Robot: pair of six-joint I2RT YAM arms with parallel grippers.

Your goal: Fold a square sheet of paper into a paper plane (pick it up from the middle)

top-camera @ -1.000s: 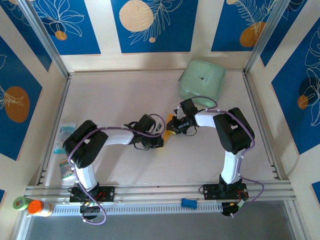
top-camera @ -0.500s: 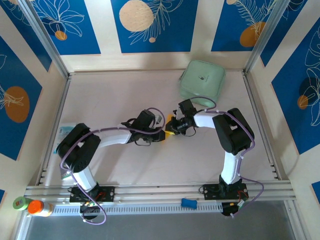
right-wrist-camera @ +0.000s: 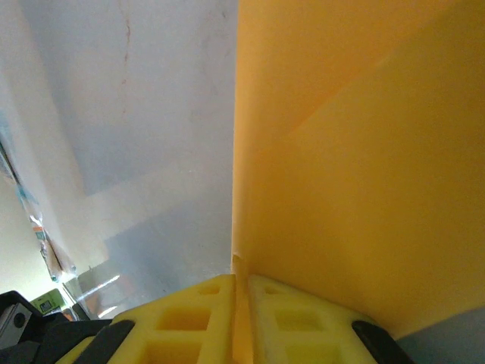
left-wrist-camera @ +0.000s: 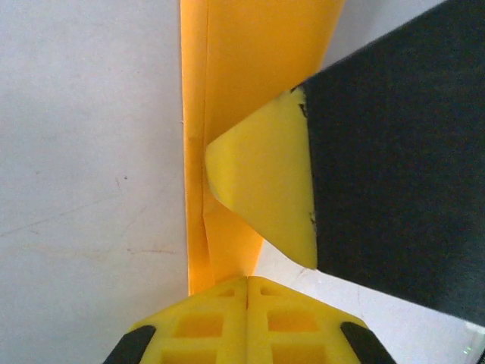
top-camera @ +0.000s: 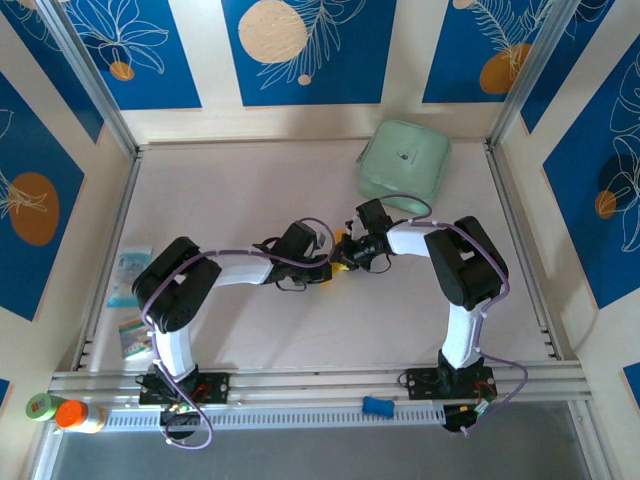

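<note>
Pale tabletop [top-camera: 230,200], centre: my thin orange-yellow paper sheet [left-wrist-camera: 250,76] is already a narrow creased strip. My right gripper [right-wrist-camera: 241,292] is partly open around it. My left gripper [left-wrist-camera: 248,292] is closed at its edge. Wing folds likely remain.

orange-yellow paper [left-wrist-camera: 258,61], folded narrow, apparently mid-table

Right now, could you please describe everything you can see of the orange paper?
The paper is thin, orange-yellow, folded into a narrow layered strip with straight creases. It is near the middle of the table, with the left tool shut on one end and the right tool partly open around a broader folded face.
</note>
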